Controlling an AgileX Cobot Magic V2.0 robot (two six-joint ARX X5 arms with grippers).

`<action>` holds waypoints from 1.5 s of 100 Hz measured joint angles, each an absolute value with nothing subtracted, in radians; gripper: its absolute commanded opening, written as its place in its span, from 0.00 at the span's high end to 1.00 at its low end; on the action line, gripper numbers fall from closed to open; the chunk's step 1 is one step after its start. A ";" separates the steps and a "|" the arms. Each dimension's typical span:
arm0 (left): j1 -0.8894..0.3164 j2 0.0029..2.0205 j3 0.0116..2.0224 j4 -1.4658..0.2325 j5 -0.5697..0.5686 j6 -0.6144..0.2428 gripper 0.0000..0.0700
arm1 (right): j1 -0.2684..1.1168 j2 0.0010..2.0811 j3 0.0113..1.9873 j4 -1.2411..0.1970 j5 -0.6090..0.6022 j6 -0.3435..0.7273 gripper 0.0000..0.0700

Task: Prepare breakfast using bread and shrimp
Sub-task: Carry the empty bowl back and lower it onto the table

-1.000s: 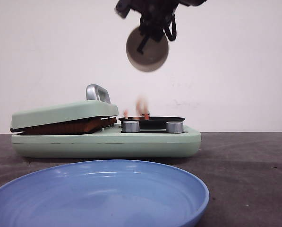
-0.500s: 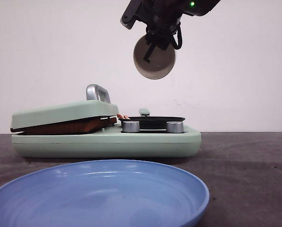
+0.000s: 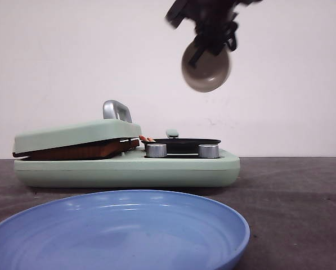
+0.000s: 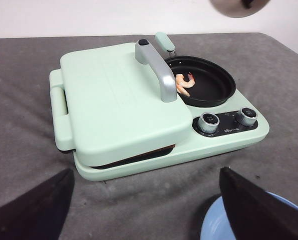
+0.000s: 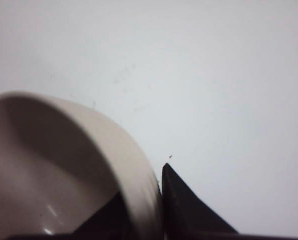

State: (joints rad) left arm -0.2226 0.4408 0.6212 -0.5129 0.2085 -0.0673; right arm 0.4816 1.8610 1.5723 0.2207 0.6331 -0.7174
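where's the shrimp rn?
The shrimp lies in the black frying pan on the right half of the green breakfast maker, beside the lid handle, behind the knobs.

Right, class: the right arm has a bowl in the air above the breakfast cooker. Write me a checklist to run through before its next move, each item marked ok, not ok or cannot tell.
1. Right gripper grips the beige bowl at its rim: ok.
2. Bowl emptied: ok, nothing shows inside it in the right wrist view.
3. Shrimp lie in the black pan: ok.
4. Green lid is down on the hotplate side: ok.
5. Bread under the lid: cannot tell, hidden.
6. Left gripper open and holding nothing: ok.
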 measured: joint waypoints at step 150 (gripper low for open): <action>-0.223 0.441 0.621 -0.513 0.212 -0.096 0.27 | -0.185 1.916 1.536 -0.809 -0.518 0.187 0.99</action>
